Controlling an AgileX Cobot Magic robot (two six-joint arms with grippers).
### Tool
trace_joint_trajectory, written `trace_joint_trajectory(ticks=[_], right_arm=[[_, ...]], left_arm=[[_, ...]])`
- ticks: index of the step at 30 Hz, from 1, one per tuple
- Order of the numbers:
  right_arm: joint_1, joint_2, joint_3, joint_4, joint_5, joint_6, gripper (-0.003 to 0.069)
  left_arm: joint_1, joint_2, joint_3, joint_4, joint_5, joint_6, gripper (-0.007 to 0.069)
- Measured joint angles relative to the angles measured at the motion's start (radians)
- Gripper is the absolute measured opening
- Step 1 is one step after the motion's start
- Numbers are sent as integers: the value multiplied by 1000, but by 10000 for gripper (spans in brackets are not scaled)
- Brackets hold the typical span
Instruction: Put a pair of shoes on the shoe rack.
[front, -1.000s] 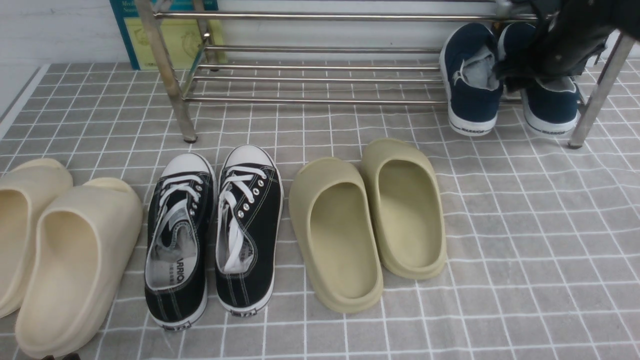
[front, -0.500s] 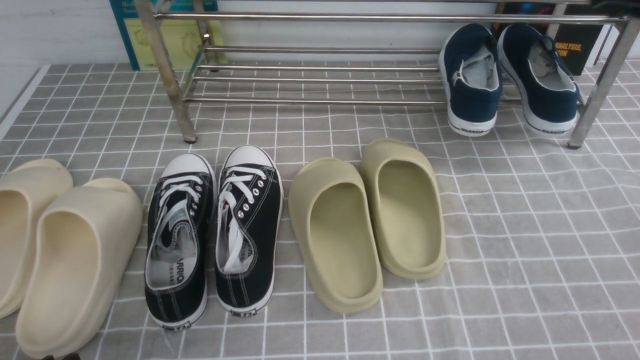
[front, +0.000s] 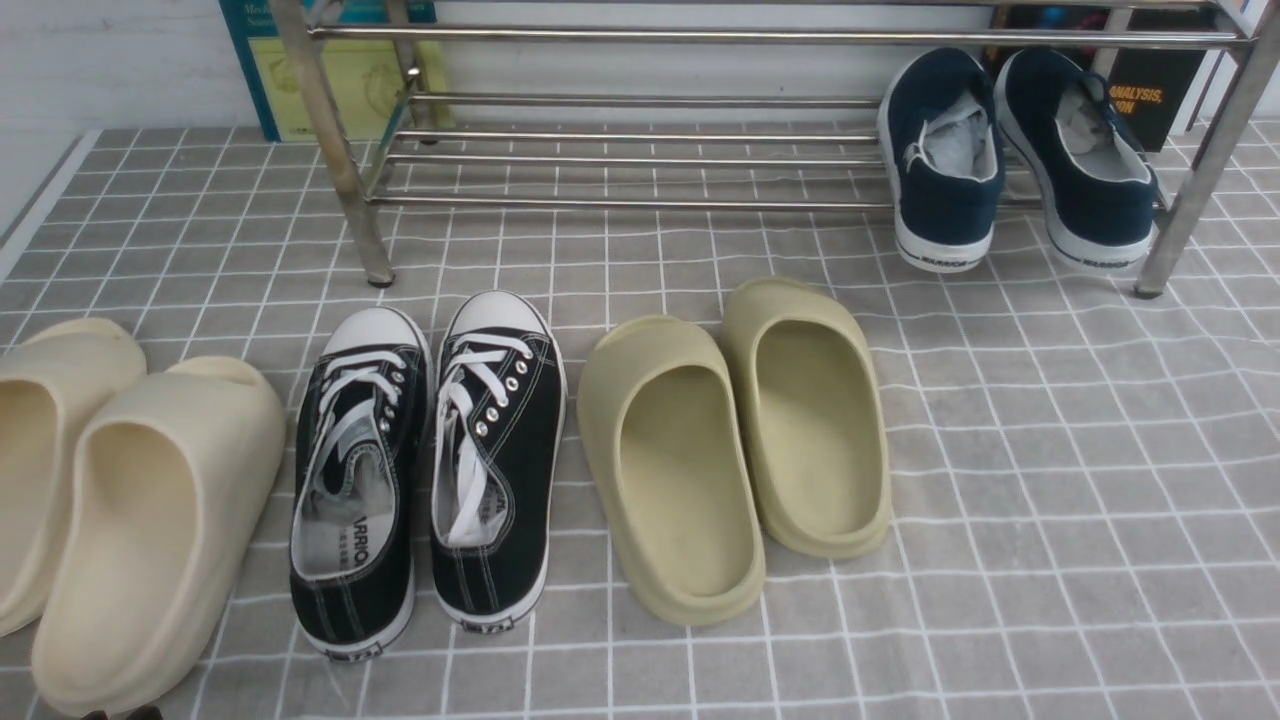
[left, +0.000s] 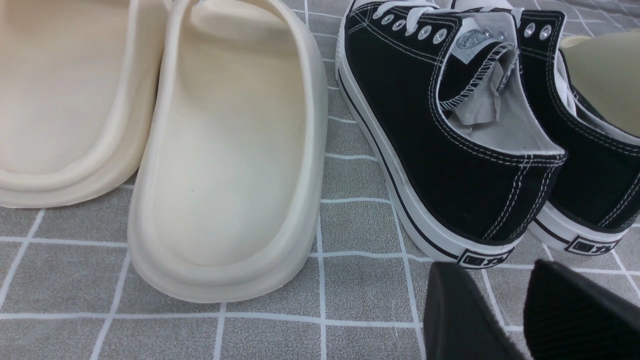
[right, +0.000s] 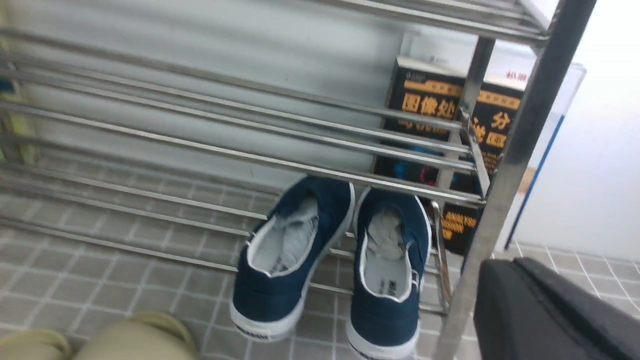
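Both navy shoes stand side by side on the low bars at the right end of the shoe rack (front: 640, 200), heels toward me: one shoe (front: 940, 165) and its partner (front: 1085, 165). In the right wrist view the same pair (right: 285, 270) (right: 390, 270) sits under the rack's (right: 250, 157) upper bars. My right gripper (right: 515, 267) is shut and empty, drawn back from the shoes near the rack's right leg. My left gripper (left: 492, 265) is open and empty, low over the cloth behind the black sneakers' heels. Neither gripper shows in the front view.
Black lace-up sneakers (front: 430, 470), olive slides (front: 740, 440) and cream slides (front: 120, 500) line the checked cloth in front of the rack. Books lean behind the rack at its left (front: 330, 70) and right (front: 1150, 100). The rack's right leg (front: 1200, 170) stands beside the navy pair.
My right arm, which covered the right navy shoe, has pulled away out of the front view, and its gripper has shut. The shoes stay on the rack. The left arm holds still.
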Motion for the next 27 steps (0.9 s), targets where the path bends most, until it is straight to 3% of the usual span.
trace_joint_trajectory(ticks=[6,15,21,27], right_arm=[[0,-238,310,-7,-220,97,3],[0,-408,623,-10,-248,181,7],[0,-409,740,-18,-220,183,12],[1,-437,746,-41,-20,183,15]], left_arm=[[0,0,0,0,0,0,229],[0,0,0,0,0,0,237],[0,0,0,0,0,0,237],[0,0,0,0,0,0,237]])
